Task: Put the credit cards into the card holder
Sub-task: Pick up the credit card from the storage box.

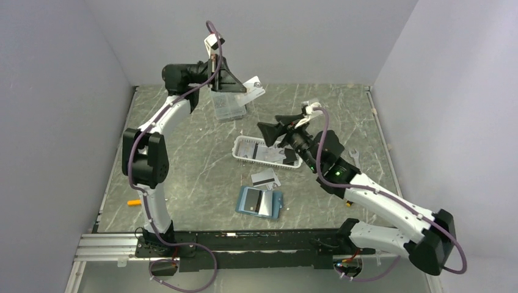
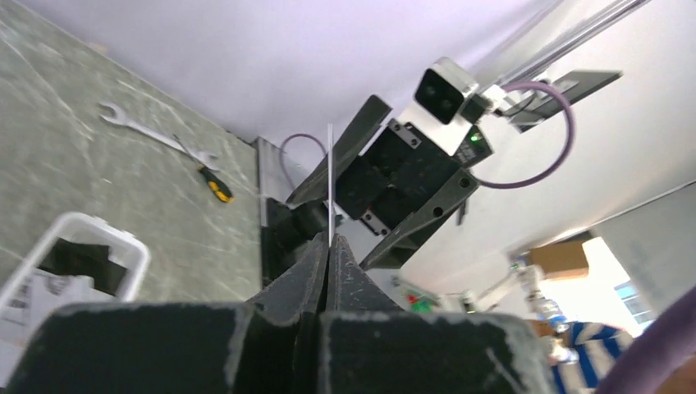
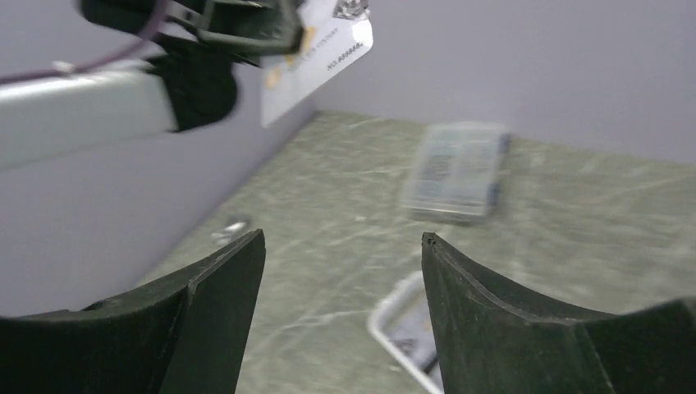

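Note:
High over the back of the table, my left gripper (image 1: 240, 86) is shut on a pale credit card (image 1: 255, 88). In the left wrist view that card (image 2: 330, 176) shows edge-on, sticking up from the closed gripper (image 2: 330, 243). The right wrist view shows the card (image 3: 316, 57) at the top, printed face towards the camera. My right gripper (image 1: 276, 126) hovers open and empty in mid-air facing it, jaws wide apart (image 3: 343, 242). The teal card holder (image 1: 259, 202) lies open near the front with cards in it. More credit cards (image 1: 264, 178) lie just behind it.
A white slatted basket (image 1: 267, 151) holding dark and pale items sits mid-table under the right gripper. A clear compartment box (image 1: 229, 107) lies at the back below the left gripper. A wrench (image 1: 354, 157) lies to the right, and a small orange-handled tool (image 1: 133, 202) at the left edge.

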Controlling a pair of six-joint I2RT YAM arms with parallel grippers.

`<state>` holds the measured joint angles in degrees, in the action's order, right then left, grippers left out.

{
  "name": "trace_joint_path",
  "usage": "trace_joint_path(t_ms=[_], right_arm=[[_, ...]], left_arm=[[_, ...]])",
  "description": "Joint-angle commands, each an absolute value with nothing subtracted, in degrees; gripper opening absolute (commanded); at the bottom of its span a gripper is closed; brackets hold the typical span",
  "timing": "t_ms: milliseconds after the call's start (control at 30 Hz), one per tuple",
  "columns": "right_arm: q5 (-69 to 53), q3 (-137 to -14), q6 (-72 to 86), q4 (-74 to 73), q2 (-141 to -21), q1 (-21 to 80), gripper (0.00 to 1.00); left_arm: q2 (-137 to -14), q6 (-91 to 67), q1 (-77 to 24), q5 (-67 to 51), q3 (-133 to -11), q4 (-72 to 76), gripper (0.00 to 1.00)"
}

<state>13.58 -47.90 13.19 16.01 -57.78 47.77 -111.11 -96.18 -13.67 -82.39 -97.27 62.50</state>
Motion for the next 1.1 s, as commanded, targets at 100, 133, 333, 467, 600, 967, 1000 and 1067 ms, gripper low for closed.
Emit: trace_joint_path(t_ms=[100,133,333,467,600,967,1000,1067], right_arm=[[-6.8,-45.5,35.3,39.0,-63.8,41.2,0.71],[-7.7,-45.9,36.0,40.5,-64.8,40.6,0.71],[-9.1,-48.3,40.1,48.1,-71.4,38.8,0.65],[-11.7,-48.9,42.9,53.8,-74.3,38.6,0.61],[-15.1,-48.3,43.3,56.6,-74.6,38.6,0.59],[-17.5,-48.6,42.6,56.6,-73.8,38.5,0.59],[-18.3,-48.3,42.7,57.5,-73.8,38.5,0.58],[-21.7,-49.1,42.3,57.7,-74.2,38.5,0.58]], left_arm=[[-100.5,-94.5,-13.5,-77.5,-84.1,69.6,0.0],[-98.2,-86.7,-13.5,-77.0,-83.0,59.1,0.0],[-96.9,-88.2,-14.0,-75.8,-81.5,63.2,0.0],[-97.6,-89.3,-14.1,-75.7,-79.7,64.6,0.0],[-96.2,-84.1,-14.1,-75.6,-78.0,59.0,0.0],[-96.4,-85.4,-14.1,-75.2,-76.9,60.9,0.0],[-96.6,-85.8,-14.1,-75.2,-76.9,61.3,0.0],[-97.3,-87.6,-14.1,-75.4,-77.1,63.1,0.0]])
